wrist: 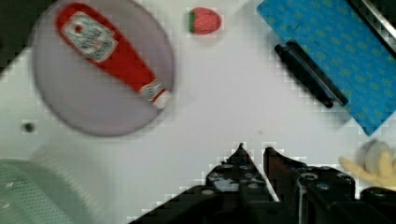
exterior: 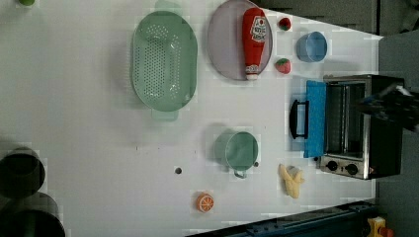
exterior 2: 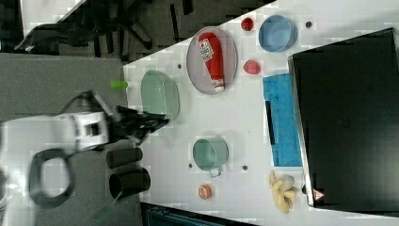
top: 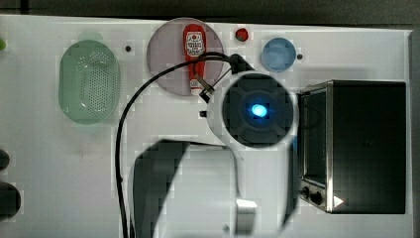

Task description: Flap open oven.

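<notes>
Partly arm-hidden oven [top: 366,144] door

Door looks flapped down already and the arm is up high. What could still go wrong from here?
1. The oven door lies flat, jutting over the table; an arm sweeping low could catch its bar handle.
2. The banana and strawberry sit close beside the door's corners, so a low retreat could knock them.
3. The gripper, nearly closed and holding nothing, hangs above the table beside the plate with the ketchup bottle; an abrupt sideways drop could hit it.
</notes>
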Available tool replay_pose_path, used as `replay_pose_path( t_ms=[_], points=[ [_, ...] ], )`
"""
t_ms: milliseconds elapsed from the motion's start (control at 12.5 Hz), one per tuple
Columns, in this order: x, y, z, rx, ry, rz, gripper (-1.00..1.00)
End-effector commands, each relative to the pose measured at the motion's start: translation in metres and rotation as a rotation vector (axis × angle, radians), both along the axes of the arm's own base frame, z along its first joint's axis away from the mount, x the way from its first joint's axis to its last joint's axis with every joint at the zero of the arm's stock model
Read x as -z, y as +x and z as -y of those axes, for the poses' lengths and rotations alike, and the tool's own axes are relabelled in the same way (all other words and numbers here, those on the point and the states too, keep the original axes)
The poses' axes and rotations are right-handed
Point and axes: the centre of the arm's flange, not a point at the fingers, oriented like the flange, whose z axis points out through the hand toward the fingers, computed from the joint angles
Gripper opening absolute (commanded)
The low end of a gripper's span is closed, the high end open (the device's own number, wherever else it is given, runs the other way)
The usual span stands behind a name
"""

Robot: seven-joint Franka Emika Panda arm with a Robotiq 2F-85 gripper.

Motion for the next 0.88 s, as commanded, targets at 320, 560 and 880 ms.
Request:
replay_pose_path(
  t_ms=[320,560,880],
  points=[
    [-0.08,-0.028,0.022,0.097,0.006,0.0,-0.65],
    [-0.094,-0.043,0.024,0.219,0.004,-0.075,-0.65],
    [-0.094,-0.047,0.029,0.231,0.002,-0.1,-0.65]
  ],
)
